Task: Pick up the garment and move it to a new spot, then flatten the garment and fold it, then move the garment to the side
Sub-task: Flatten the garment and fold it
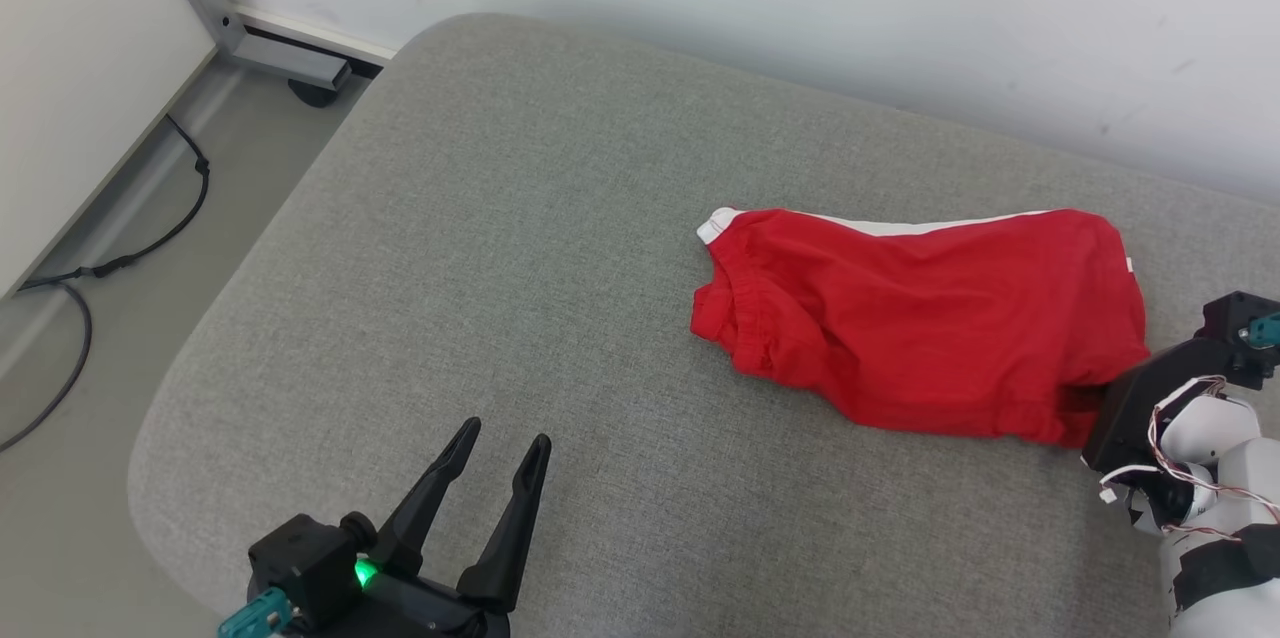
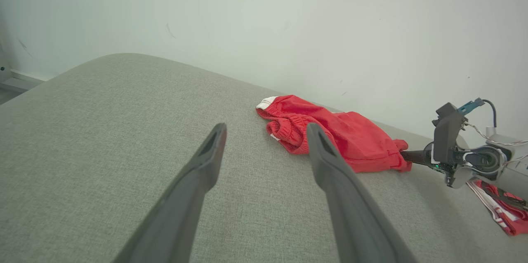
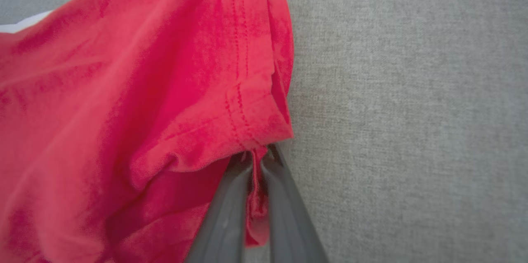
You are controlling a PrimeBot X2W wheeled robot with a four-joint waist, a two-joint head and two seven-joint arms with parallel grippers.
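The garment [image 1: 920, 318] is a pair of red shorts with white trim, lying crumpled on the right half of the grey cushion [image 1: 500, 268]. My right gripper [image 3: 258, 153] is shut on the garment [image 3: 144, 69] at a stitched hem corner, with a fold of red cloth pinched between its fingers. In the left wrist view the right gripper [image 2: 408, 156] meets the near right end of the garment [image 2: 363, 143]. My left gripper [image 1: 505, 433] is open at the cushion's front left, well away from the cloth, with nothing between its fingers [image 2: 206, 160].
A white wall runs along the back of the cushion. Left of the cushion's rounded edge is bare floor with a black cable [image 1: 150, 238] and a metal frame foot [image 1: 290, 58]. A red-and-white striped cloth [image 2: 503, 213] lies under the right arm.
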